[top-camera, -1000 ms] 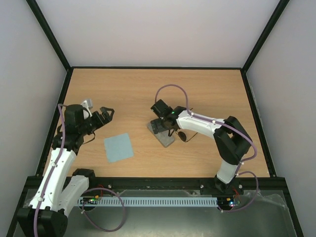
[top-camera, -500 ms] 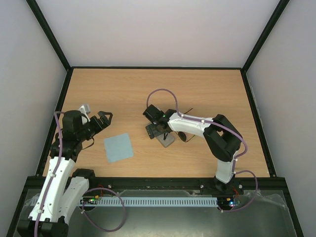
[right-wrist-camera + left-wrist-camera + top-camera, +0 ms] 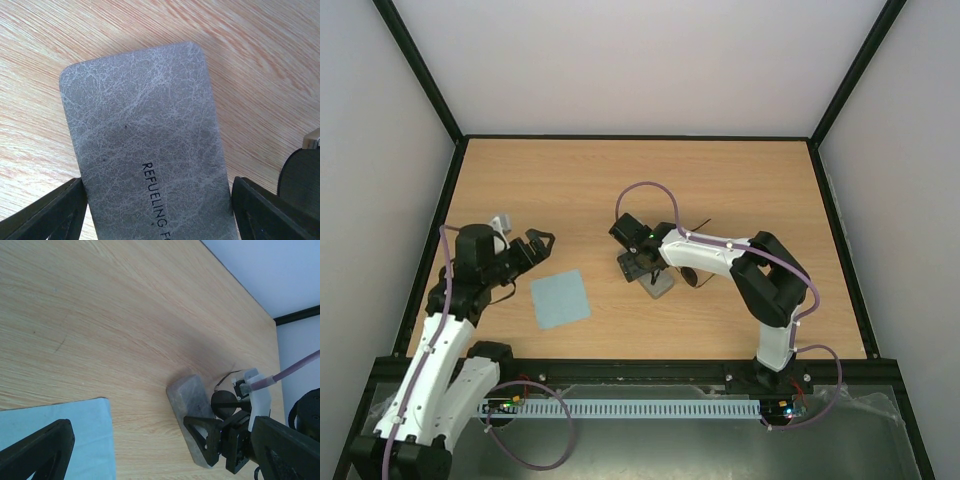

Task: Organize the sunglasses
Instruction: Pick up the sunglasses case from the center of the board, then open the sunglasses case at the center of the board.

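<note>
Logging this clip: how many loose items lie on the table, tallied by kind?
sunglasses: 1
grey case: 1
light blue cloth: 1
Total: 3

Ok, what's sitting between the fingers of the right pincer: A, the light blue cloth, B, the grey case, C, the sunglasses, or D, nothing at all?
B: in the right wrist view the right pincer has one finger on each side of the grey case, while the blue cloth lies apart from it, over by the left arm.
</note>
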Available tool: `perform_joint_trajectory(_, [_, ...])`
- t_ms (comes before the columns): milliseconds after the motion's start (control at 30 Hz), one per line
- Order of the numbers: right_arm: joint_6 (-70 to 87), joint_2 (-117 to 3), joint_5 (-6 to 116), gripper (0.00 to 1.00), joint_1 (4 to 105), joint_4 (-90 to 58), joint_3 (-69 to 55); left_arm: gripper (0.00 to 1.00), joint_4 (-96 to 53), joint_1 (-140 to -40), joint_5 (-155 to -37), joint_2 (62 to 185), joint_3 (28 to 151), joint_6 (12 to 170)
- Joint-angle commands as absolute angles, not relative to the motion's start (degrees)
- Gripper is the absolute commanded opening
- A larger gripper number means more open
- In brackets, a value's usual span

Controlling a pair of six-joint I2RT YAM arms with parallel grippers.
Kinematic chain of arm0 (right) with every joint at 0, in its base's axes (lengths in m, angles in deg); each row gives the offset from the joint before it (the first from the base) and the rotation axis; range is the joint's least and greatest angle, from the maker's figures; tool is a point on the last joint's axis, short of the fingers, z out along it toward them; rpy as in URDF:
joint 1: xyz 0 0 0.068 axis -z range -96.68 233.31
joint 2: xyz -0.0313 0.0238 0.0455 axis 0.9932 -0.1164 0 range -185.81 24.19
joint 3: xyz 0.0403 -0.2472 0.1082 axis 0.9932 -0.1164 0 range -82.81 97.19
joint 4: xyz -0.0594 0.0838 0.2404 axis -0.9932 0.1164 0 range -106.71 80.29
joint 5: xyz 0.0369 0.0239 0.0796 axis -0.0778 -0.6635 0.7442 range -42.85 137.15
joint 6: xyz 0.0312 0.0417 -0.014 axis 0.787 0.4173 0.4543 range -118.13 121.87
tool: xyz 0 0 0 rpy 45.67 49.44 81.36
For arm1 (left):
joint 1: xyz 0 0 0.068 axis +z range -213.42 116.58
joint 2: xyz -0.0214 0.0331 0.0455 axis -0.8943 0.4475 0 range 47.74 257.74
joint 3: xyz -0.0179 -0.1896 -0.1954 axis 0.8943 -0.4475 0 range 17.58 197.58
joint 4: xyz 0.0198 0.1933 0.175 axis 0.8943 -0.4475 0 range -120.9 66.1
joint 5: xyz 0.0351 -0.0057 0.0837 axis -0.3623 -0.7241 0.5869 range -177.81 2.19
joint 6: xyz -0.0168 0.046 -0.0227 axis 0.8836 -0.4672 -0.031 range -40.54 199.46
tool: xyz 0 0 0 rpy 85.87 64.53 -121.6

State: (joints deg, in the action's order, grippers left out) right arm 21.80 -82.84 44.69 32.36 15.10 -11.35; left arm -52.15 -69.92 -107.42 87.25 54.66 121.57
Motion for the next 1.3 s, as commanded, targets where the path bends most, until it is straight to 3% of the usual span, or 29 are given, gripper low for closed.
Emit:
perform_joint_trajectory(0, [21.3,-83.7,44.6,0.8,32.5,15.7,-12.2,0.99,-51.6,-72.5,-106.5,89.8,54.3,122.8])
perform_joint_trajectory(133, [21.2,-83.8,44.2,0.81,32.5,15.9,-12.3,0.99,-50.5,-76.3,-104.2,92.3,54.2,123.8])
perform_joint_trajectory(267, [20.7,-84.2,44.8,0.63,32.4,15.9,-12.3,1.0,-48.3,-79.3,-102.9,92.6,53.2,125.7])
perform_joint_trajectory(400, [20.6,-83.1,46.3,0.58,32.4,15.3,-12.5,1.0,-47.7,-81.0,-101.5,93.4,52.9,126.6])
perform_joint_trajectory(533, [22.2,-78.7,53.8,0.57,34.6,13.3,-12.7,1.0,-46.9,-82.4,-100.8,93.5,52.7,127.8])
perform_joint_trajectory(700, [26.5,-71.9,72.0,0.57,40.9,6.7,-15.5,1.0,-44.1,-85.1,-101.0,93.5,51.7,130.5])
perform_joint_trajectory(933, [39.4,-64.4,93.8,0.57,46.7,-11.3,-25.4,1.0,-37.6,-91.1,-101.3,94.5,50.8,135.3])
perform_joint_trajectory(1267, [59.5,-58.1,104.5,0.56,47.9,-38.3,-36.8,1.0,-23.6,-99.0,-101.5,100.1,49.8,140.9])
